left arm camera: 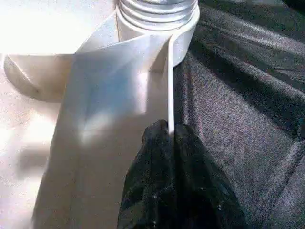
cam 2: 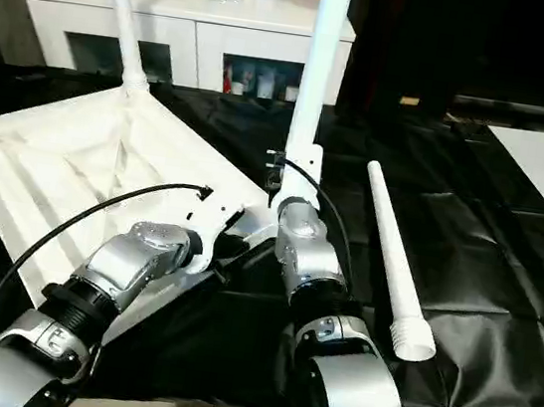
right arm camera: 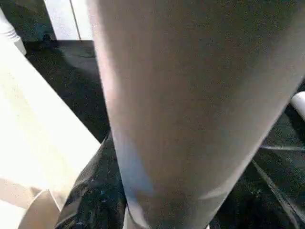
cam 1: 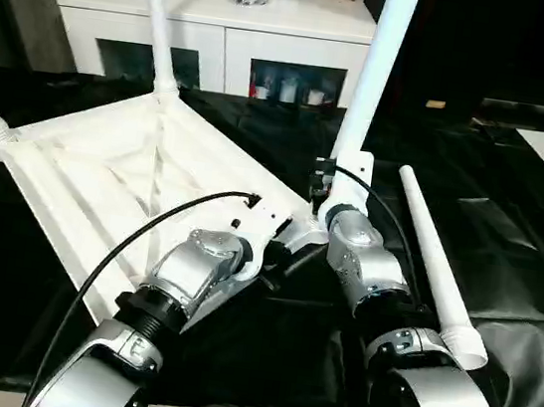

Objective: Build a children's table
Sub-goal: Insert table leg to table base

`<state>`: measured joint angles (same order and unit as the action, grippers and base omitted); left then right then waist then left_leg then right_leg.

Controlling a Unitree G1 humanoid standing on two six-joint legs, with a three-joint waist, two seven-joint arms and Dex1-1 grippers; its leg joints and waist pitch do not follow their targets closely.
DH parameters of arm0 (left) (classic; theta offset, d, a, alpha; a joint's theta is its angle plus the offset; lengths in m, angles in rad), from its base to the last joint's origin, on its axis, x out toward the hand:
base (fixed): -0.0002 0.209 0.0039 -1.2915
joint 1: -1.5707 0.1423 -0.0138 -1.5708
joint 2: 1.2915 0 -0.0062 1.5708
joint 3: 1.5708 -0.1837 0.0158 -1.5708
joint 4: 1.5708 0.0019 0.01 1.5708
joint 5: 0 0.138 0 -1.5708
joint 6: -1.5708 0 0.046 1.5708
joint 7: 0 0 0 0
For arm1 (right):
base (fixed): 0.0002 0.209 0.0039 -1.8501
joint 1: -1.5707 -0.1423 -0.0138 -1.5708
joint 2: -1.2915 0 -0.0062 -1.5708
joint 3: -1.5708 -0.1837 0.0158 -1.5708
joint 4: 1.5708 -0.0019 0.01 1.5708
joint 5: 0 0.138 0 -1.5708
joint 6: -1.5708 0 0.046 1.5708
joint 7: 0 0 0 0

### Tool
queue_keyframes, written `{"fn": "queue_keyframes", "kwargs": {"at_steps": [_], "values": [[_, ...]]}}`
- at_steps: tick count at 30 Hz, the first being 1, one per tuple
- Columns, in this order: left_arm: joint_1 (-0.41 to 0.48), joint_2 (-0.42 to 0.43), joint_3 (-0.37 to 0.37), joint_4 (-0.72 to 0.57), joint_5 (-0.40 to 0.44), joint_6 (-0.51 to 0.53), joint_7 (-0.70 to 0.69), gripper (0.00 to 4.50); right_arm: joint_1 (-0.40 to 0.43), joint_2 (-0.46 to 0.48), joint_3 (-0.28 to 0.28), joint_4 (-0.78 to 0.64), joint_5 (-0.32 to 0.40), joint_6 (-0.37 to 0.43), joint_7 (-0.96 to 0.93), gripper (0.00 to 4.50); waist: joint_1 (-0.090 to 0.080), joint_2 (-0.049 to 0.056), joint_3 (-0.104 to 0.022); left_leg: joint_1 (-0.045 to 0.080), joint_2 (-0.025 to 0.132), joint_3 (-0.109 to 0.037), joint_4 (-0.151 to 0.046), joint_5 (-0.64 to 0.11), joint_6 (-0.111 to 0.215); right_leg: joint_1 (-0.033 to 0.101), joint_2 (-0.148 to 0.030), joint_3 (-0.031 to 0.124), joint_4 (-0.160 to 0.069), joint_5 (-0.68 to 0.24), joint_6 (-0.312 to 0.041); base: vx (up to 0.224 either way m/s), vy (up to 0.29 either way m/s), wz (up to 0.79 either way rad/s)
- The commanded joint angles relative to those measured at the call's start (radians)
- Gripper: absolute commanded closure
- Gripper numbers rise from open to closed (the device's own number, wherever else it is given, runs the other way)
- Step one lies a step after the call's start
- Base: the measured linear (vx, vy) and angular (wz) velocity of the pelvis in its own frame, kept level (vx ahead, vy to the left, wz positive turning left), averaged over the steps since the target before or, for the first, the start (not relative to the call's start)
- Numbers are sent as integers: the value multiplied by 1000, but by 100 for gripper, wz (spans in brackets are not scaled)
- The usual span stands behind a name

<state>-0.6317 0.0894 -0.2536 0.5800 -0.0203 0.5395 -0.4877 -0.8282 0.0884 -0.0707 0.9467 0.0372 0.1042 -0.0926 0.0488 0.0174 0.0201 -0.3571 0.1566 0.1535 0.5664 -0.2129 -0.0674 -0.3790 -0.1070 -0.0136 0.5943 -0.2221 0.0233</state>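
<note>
Right gripper (cam 1: pixel 325 198) is closed around the upright leg (cam 1: pixel 378 72) at the near right corner of the upside-down tabletop (cam 1: pixel 105 177). Left gripper (left arm camera: pixel 169 138) pinches the tabletop's rim beside it. For a good thread, the leg should stay vertical while it turns. One loose leg (cam 1: pixel 435 260) lies to the right.

Dim room; wrist cams blurry (glare).

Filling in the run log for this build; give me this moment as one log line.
stage: third leg at corner | tabletop: upside down | left gripper: shut on tabletop rim | right gripper: at third leg | loose leg: on black sheet
</note>
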Motion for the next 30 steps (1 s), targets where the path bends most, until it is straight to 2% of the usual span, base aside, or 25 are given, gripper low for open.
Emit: {"fn": "queue_keyframes", "kwargs": {"at_steps": [1, 3, 4, 5, 6, 7, 8, 9, 10, 11, 12, 13, 15, 16, 17, 18, 19, 22, 24, 25, 27, 29, 30], "values": [[-23, 48, 56, 50, 44, -24, 82, 450, 48, 61, 8, 93, 40, 69, 55, 266, -1, -4, -31, 1, 43, -8, -86, -326, -19, 8, -26, 18, -91, -310, -97, 0, 0, 0], [-23, 54, 53, 47, 42, -32, 74, 450, 35, 61, -2, 101, 44, 63, 78, 210, 0, -2, -29, 2, 43, -6, -87, -321, -14, 5, -25, 17, -92, -315, -105, 0, 0, 0], [-23, 57, 51, 46, 43, -36, 71, 450, 32, 60, -3, 98, 46, 66, 87, 196, -2, 0, -25, 5, 44, -5, -88, -355, -17, 0, -25, 17, -98, -376, -103, 0, 0, 0], [-22, 65, 46, 39, 45, -51, 58, 450, 24, 53, -3, 83, 53, 78, 118, 196, -5, 7, -25, 2, 41, -8, -89, -380, -20, 1, -25, 16, -101, -427, -93, 0, 0, 0], [-22, 65, 46, 39, 45, -51, 58, 450, 24, 53, -3, 83, 53, 78, 118, 190, -7, 6, -25, 0, 42, -9, -92, -393, -23, 0, -27, 15, -104, -450, -86, 0, 0, 0], [-21, 79, 43, 29, 44, -62, 41, 450, 16, 39, 2, 60, 59, 93, 158, 176, -19, 6, -29, -17, 45, -17, -97, -362, -36, 15, -32, 13, -99, -434, -77, -17, -15, -19], [-20, 89, 38, 22, 47, -65, 30, 450, 13, 31, 6, 49, 60, 100, 175, 153, -21, 12, -35, -24, 48, -20, -97, -325, -40, 22, -30, 8, -92, -386, -80, -17, -15, -19], [-20, 92, 36, 20, 47, -65, 27, 450, 12, 28, 6, 47, 59, 101, 180, 153, -19, 14, -37, -20, 48, -16, -91, -288, -41, 15, -26, 11, -87, -301, -106, 0, 0, 0], [-17, 102, 33, 11, 46, -67, 14, 450, 11, 17, 5, 28, 61, 109, 201, 149, -19, 14, -38, -19, 49, -13, -89, -270, -40, 15, -25, 13, -85, -257, -121, 0, 0, 0], [-15, 107, 32, 7, 44, -68, 8, 450, 11, 12, 4, 17, 63, 113, 211, 142, -19, 10, -41, -21, 49, -9, -83, -231, -32, 18, -20, 12, -77, -183, -148, 0, 0, 0], [-14, 111, 32, 3, 42, -68, 4, 450, 11, 6, 5, 5, 63, 122, 222, 118, -17, 12, -40, -21, 49, -4, -81, -219, -27, 17, -19, 11, -75, -153, -173, 0, 0, 0], [-12, 118, 28, -1, 43, -77, -5, 450, 12, 0, 4, -10, 64, 133, 231, 118, -14, 11, -47, -19, 46, 1, -71, -169, -17, 21, -18, 12, -67, -76, -200, 61, -36, -6], [-6, 128, 25, -10, 44, -82, -15, 450, 18, -8, 4, -40, 73, 157, 252, 102, -11, 13, -50, -20, 45, 4, -67, -105, 0, 25, -15, 11, -57, 25, -225, 0, 0, 0], [-4, 131, 25, -12, 45, -85, -21, 450, 24, -13, 5, -61, 76, 170, 263, 92, -5, 18, -55, -21, 45, 9, -56, -20, 32, 25, -11, 8, -44, 175, -251, 0, 0, 0], [3, 137, 25, -21, 43, -87, -29, 450, 42, -24, 9, -111, 82, 197, 281, 92, -5, 13, -53, -22, 44, 12, -56, -11, 41, 25, -8, 7, -43, 201, -257, 0, 0, 0], [5, 139, 25, -24, 42, -86, -31, 450, 52, -30, 11, -135, 83, 212, 284, 70, -1, 16, -50, -23, 46, 14, -57, -27, 46, 25, -9, 6, -44, 201, -260, 0, 0, 0], [8, 141, 25, -28, 42, -84, -33, 450, 63, -38, 14, -160, 81, 227, 284, 70, 2, 14, -49, -17, 49, 16, -57, -54, 42, 24, -8, 7, -46, 177, -260, 0, 0, 0], [15, 147, 21, -32, 43, -86, -35, 450, 85, -47, 23, -199, 75, 248, 289, 40, 1, 11, -45, -17, 51, 18, -62, -98, 23, 25, -10, 10, -51, 87, -250, 0, 0, 0], [23, 154, 16, -38, 45, -97, -43, 450, 105, -48, 28, -227, 75, 265, 292, 40, -2, 6, -43, -16, 52, 20, -63, -116, 12, 24, -9, 13, -54, 44, -241, 0, 0, 0], [42, 167, 4, -56, 47, -129, -71, 450, 144, -46, 34, -285, 82, 305, 305, 40, 1, 5, -41, -15, 52, 20, -65, -124, 10, 24, -8, 15, -57, 16, -229, 0, 0, 0], [68, 188, -15, -84, 52, -176, -109, 450, 185, -40, 39, -342, 87, 338, 308, 40, -1, 7, -41, -13, 54, 20, -66, -136, 2, 20, -9, 16, -59, -10, -220, 0, 0, 0], [69, 189, -16, -85, 53, -178, -111, 450, 187, -40, 39, -344, 87, 338, 308, 40, -2, 5, -41, -13, 54, 21, -66, -142, -2, 19, -8, 18, -60, -25, -216, 0, 0, 0], [80, 201, -27, -95, 61, -195, -125, 450, 201, -39, 43, -370, 88, 353, 305, 40, 0, 9, -40, -7, 56, 22, -67, -160, -11, 12, -8, 19, -63, -54, -213, 0, 0, 0]]}}
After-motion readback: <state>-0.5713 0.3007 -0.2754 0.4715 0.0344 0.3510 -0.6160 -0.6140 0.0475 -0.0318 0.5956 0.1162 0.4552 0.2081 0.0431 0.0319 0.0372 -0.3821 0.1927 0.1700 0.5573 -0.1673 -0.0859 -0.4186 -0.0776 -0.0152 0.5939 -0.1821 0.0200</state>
